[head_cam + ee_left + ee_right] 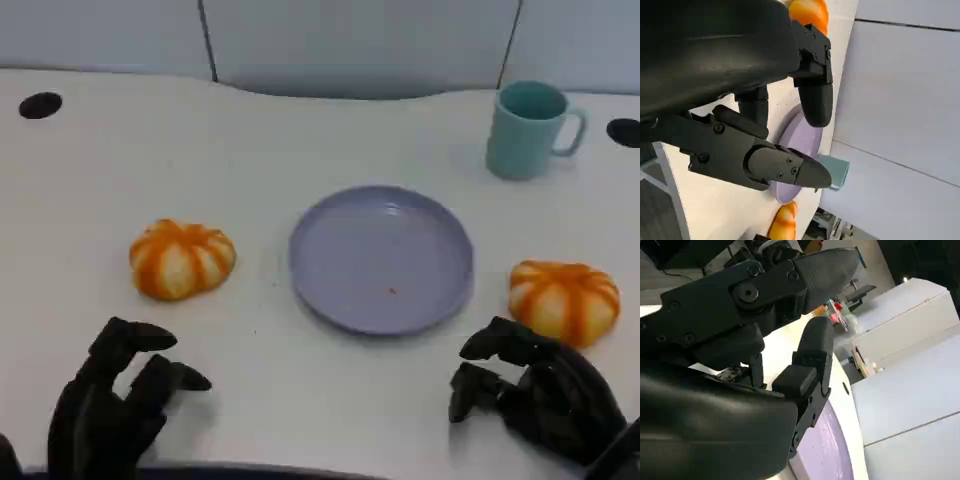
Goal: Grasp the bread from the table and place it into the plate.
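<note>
- Bread: I see two rolls on the desk. The left bread roll lies left of the purple plate, apart from it; the right bread roll lies just right of the plate.
- Handling, as I judge it: light and soft, so it will squash under a hard squeeze. The glazed top may be a little slippery. I'd cup the fingers around the sides, low on the dome, not pinch the top.
- Look: round, domed, orange crust with pale stripes running out from the centre, like a small pumpkin.
- My left hand hovers above the desk near the front edge, fingers loosely curled and apart, holding nothing.
- My right hand sits just in front of the right roll, fingers apart, empty; I can't tell if it touches the roll.
</note>
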